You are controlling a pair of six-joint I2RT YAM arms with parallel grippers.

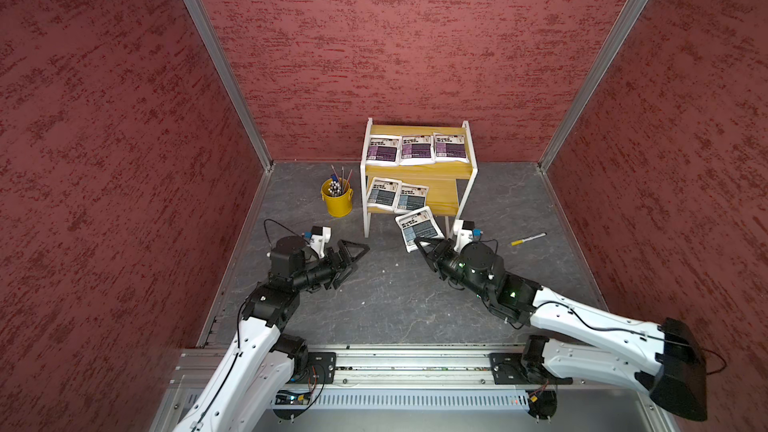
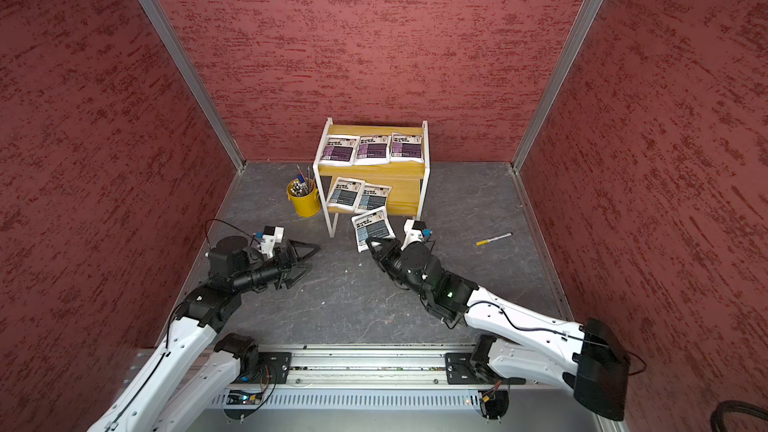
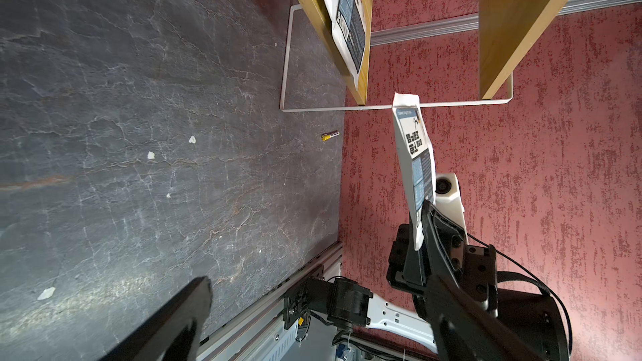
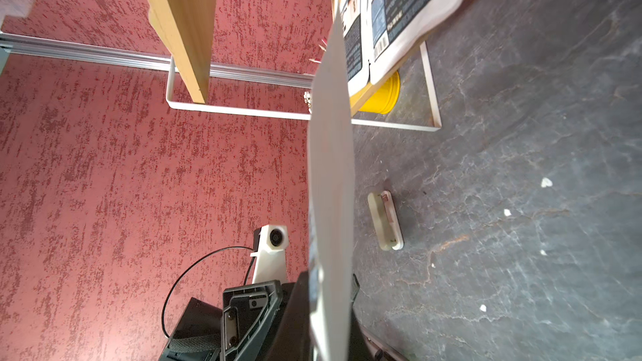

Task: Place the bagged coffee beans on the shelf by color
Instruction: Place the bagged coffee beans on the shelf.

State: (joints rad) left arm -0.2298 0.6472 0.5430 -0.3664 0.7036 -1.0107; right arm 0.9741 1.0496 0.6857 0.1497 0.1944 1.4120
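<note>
in a top view the right gripper [image 1: 420, 241] pinches the last blue-grey pouch [image 1: 417, 226] just before the shelf [image 1: 442, 197], left gripper [image 1: 355, 265] gaping empty; left wrist view shows the pouch aloft, right wrist view edge-on, needing a lift onto the lower board's free right end.

Yellow wood-grain shelf [image 1: 444, 197], purple-blocked white pouches [image 1: 417, 150], blue-grey-blocked pouches [image 1: 383, 195], yellow bucket [image 1: 337, 203]

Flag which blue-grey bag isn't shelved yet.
The blue-grey bag pinched in the right hand, in front of the lower board. The other two lie flat on it.
</note>
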